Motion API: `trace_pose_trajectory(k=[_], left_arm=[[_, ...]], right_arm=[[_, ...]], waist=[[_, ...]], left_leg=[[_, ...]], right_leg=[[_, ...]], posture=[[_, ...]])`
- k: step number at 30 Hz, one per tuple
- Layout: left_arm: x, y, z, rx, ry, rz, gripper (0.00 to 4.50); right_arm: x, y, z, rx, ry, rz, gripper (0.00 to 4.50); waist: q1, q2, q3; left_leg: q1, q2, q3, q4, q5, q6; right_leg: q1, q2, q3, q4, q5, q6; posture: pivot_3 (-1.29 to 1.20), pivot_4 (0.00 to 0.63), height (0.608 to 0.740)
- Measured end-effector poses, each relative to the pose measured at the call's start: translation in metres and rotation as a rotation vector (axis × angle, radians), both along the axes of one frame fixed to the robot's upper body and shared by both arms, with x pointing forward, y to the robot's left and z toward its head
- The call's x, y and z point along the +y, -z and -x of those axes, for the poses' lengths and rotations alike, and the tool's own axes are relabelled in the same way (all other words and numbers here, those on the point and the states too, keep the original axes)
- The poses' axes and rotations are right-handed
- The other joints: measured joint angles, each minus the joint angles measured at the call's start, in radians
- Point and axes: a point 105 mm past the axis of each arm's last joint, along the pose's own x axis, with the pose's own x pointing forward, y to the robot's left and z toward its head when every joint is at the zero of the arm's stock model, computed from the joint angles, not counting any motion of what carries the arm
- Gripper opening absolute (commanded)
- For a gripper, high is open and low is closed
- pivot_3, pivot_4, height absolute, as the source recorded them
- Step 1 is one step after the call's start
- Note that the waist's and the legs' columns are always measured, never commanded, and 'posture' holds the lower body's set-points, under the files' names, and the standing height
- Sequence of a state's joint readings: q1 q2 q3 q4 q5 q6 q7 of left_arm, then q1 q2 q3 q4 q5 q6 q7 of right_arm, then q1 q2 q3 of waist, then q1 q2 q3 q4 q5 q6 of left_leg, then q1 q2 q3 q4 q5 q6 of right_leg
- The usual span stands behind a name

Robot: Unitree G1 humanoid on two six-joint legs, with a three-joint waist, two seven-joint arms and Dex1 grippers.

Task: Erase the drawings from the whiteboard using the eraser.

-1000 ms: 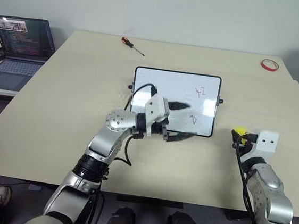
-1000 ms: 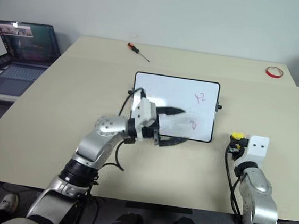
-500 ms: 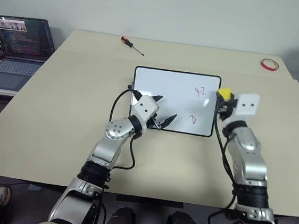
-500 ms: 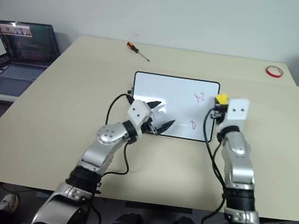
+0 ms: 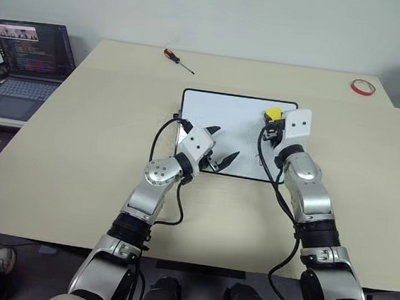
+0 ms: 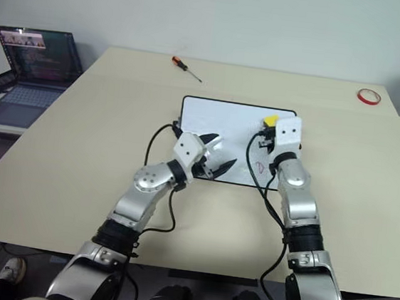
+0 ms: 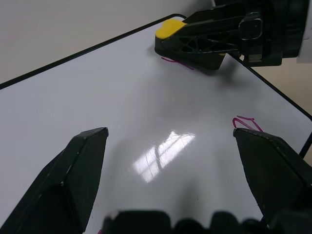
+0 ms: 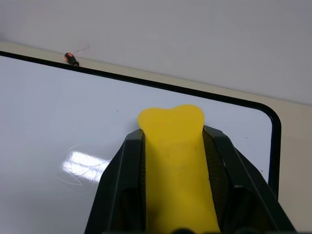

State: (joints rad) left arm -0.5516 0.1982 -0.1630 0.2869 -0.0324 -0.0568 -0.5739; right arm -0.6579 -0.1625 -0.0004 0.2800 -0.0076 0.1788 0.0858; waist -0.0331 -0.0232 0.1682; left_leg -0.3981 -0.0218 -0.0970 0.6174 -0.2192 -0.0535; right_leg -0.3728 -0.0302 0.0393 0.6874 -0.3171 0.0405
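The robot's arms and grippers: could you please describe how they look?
Both arms are silver metal with black ribbed cuffs, round grey joints and loose black cables. Each wrist carries a white boxy housing; the right one has two small dark dots. The left gripper and right gripper each have two black pointed fingers.

Both arms extended forward over the table, grippers converging toward centre.

Left gripper (image 5: pixel 221 146): fingers spread wide apart, nothing between them, pointing roughly level, forward and toward the right; forearm angles in from the near left, elbow bent. Right gripper (image 5: pixel 271 119): fingers clamped on the eraser (image 8: pixel 177 171), its yellow end sticking out past the fingertips, pointing forward, just right of and slightly farther than the left gripper; right forearm runs nearly straight ahead.
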Motion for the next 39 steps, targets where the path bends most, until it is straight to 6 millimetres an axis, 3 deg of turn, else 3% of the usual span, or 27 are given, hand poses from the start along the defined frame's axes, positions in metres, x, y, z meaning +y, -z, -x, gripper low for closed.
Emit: trace_pose_trajectory(k=[4, 12, 16, 20, 24, 26, 33, 39], left_arm=[[-0.001, 0.000, 0.000, 0.001, 0.005, 0.002, 4.50], [-0.007, 0.000, 0.002, 0.005, 0.017, 0.017, 4.50], [-0.008, 0.000, 0.003, 0.006, 0.021, 0.022, 4.50], [-0.009, 0.000, 0.003, 0.006, 0.023, 0.022, 4.50], [-0.011, -0.002, 0.002, 0.002, 0.029, 0.024, 4.50], [-0.012, -0.003, 0.002, -0.001, 0.030, 0.024, 4.50], [-0.010, -0.003, 0.001, -0.002, 0.024, 0.020, 4.50], [-0.007, -0.001, 0.001, 0.004, 0.012, 0.018, 4.50]], right_arm=[[-0.006, 0.003, 0.002, 0.023, 0.034, 0.020, 1.23], [-0.025, 0.031, 0.036, 0.128, 0.064, 0.060, 1.23], [-0.026, 0.037, 0.043, 0.160, 0.057, 0.068, 1.23], [-0.017, 0.028, 0.036, 0.122, 0.036, 0.035, 1.23], [-0.001, -0.008, 0.022, -0.020, -0.008, 0.014, 1.23], [0.006, -0.016, 0.015, -0.042, -0.014, -0.001, 1.23], [0.016, -0.001, -0.004, 0.041, -0.017, 0.011, 1.23], [0.012, 0.003, 0.000, 0.072, -0.016, 0.051, 1.23]], waist=[[0.005, 0.000, 0.000], [0.003, 0.000, 0.000], [-0.004, 0.000, 0.000], [-0.009, 0.000, 0.000], [-0.011, 0.000, 0.000], [-0.012, 0.000, 0.000], [-0.012, 0.000, 0.000], [-0.012, 0.000, 0.000]], left_leg=[[0.000, -0.001, -0.002, 0.007, 0.000, 0.000], [0.000, -0.001, -0.003, 0.010, 0.000, 0.000], [0.001, -0.001, -0.002, 0.010, 0.000, 0.000], [0.001, 0.000, -0.001, 0.010, 0.000, 0.000], [0.000, 0.000, -0.002, 0.010, 0.000, 0.000], [0.000, 0.000, -0.001, 0.010, 0.000, 0.000], [-0.001, 0.000, -0.001, 0.009, 0.000, 0.000], [0.000, 0.000, -0.002, 0.010, 0.000, 0.000]], right_leg=[[0.002, 0.000, -0.001, 0.004, 0.000, 0.000], [0.002, 0.001, -0.001, 0.008, 0.000, 0.000], [0.002, 0.001, 0.000, 0.009, 0.000, 0.000], [0.001, 0.002, 0.000, 0.009, 0.000, 0.000], [0.000, 0.001, 0.000, 0.009, 0.000, 0.000], [0.000, 0.001, 0.000, 0.009, 0.000, 0.000], [0.000, 0.001, 0.000, 0.009, 0.000, 0.000], [0.001, 0.001, 0.000, 0.009, 0.000, 0.000]], posture=[[0.00, 0.150, 0.740], [0.00, 0.150, 0.740], [0.00, 0.150, 0.740], [0.00, 0.150, 0.740], [0.00, 0.150, 0.740], [0.00, 0.150, 0.740], [0.00, 0.150, 0.740], [0.00, 0.150, 0.740]])
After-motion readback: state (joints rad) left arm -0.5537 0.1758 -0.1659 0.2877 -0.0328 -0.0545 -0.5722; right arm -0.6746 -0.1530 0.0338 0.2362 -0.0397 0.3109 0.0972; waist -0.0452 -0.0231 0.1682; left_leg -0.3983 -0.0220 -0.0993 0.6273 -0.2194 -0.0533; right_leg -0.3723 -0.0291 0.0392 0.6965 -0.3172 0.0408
